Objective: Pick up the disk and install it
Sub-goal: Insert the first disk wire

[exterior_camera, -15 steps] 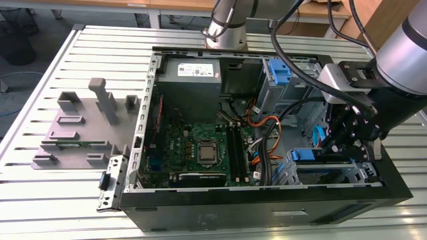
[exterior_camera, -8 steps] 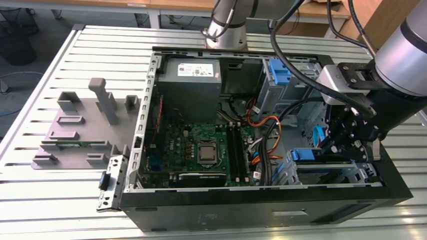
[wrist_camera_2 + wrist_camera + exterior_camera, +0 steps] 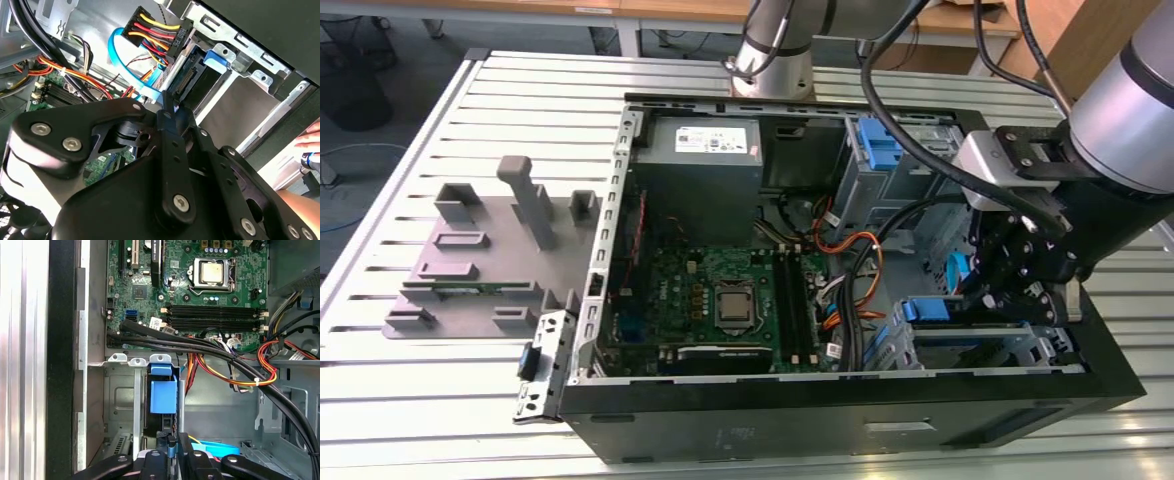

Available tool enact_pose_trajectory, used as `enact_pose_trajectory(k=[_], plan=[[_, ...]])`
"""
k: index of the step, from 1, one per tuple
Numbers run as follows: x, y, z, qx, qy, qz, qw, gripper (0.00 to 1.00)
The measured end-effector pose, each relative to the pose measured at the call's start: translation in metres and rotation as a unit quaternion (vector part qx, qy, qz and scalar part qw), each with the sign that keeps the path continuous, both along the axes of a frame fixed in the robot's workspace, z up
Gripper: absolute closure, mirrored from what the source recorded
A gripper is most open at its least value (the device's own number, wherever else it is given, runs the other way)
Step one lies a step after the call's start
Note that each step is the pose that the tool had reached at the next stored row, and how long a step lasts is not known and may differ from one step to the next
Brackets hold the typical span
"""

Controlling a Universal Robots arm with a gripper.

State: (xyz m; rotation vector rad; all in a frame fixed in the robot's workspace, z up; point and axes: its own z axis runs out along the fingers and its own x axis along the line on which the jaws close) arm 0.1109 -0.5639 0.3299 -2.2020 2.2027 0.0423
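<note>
where seated, blue-framed disk [image 3: 163,396]

The disk [image 3: 163,396] sits on edge in a metal bay slot, just ahead of the gripper [image 3: 170,444] in the first wrist view. Its blue carrier frame faces outward, with a tab at the top. In the second wrist view the disk [image 3: 186,86] shows a dark connector edge very close to the gripper tip [image 3: 166,107]. In the exterior view its blue frame [image 3: 929,310] lies just beside the gripper [image 3: 1014,288], towards the exterior view's left.
</note>
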Motion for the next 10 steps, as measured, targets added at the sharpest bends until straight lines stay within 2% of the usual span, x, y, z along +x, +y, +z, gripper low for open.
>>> enact_pose_trajectory(k=[4, 10], plan=[[0.0, 0.0001, 0.0025, -0.0001, 0.0, 0.0, 1.0, 0.77], [0.0, 0.0001, 0.0127, -0.0001, 0.0, 0.0, 1.0, 0.77]])
